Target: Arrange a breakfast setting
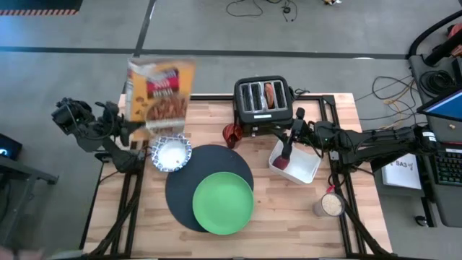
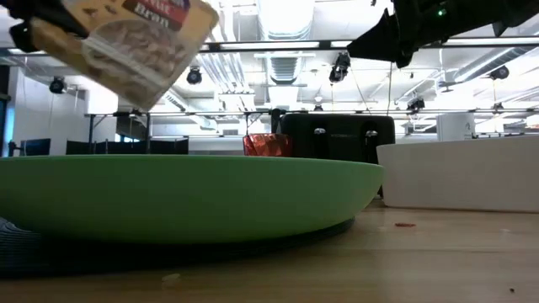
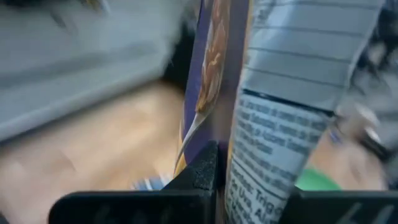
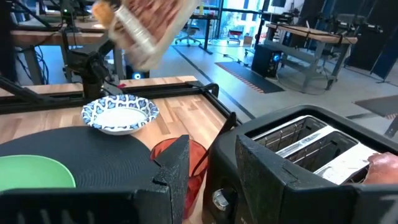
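Note:
My left gripper (image 1: 137, 128) is shut on a yellow cereal box (image 1: 161, 94), held tilted in the air over the blue-and-white bowl (image 1: 171, 153). The bowl stands at the far left rim of the black mat (image 1: 184, 195). The lime-green plate (image 1: 223, 204) lies on the mat's near part. My right gripper (image 1: 294, 135) hangs open over the white tray (image 1: 307, 173), beside the toaster, with nothing between its fingers. A dark-red lump lies in the tray. A tan piece (image 1: 268, 94) sits in a toaster slot. My left gripper pinches the cereal box between its two fingers near a lower corner (image 1: 144, 124), one finger (image 3: 202, 171) on the purple printed face. The narrow text panel (image 3: 264, 180) faces the wrist camera. The box is lifted clear and tips over toward the bowl.
The black four-slot toaster (image 1: 263, 105) stands at the far edge, with a red object (image 1: 231, 135) at its left. A small jar (image 1: 331, 204) stands near the right edge. Bare wood lies at the near left and near right of the mat.

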{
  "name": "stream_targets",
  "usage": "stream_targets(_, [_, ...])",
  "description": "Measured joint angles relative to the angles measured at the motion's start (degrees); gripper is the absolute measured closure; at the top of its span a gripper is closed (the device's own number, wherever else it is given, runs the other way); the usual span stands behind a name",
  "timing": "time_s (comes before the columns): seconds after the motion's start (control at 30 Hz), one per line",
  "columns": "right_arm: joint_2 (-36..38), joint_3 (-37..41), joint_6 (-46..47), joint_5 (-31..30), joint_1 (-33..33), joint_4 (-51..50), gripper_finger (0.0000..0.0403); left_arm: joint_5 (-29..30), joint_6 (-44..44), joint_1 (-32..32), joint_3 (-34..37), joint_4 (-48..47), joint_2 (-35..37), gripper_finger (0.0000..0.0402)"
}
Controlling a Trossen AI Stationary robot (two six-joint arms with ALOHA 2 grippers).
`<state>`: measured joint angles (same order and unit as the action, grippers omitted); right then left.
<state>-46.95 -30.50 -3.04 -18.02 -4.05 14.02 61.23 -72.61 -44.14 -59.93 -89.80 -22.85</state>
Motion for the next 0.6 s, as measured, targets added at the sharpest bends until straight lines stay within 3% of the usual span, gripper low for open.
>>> stream_targets(0.13, [-0.01, 0.00, 0.01, 0.00, 0.00, 0.02, 0.0282, 9.66, 3.39, 0.00, 3.04, -0.02, 0.31, 0.0402])
stream_targets(0.37, [-0.24, -1.12, 4.08, 0.06, -2.06, 0.19, 0.0282, 13.15, 7.68, 0.00, 5.59, 2.73, 0.96, 0.0402])
stream_targets(0.47, [-1.83, -3.50, 4.97, 0.88, -2.96, -1.56, 0.0282, 12.97, 14.52, -0.02, 7.06, 9.43, 0.90, 0.0402])
stream_targets(0.6, [-6.20, -7.63, 3.44, 4.68, -3.57, -1.73, 0.0282, 15.06, 27.55, -0.04, 11.56, 26.33, 0.01, 0.0402])
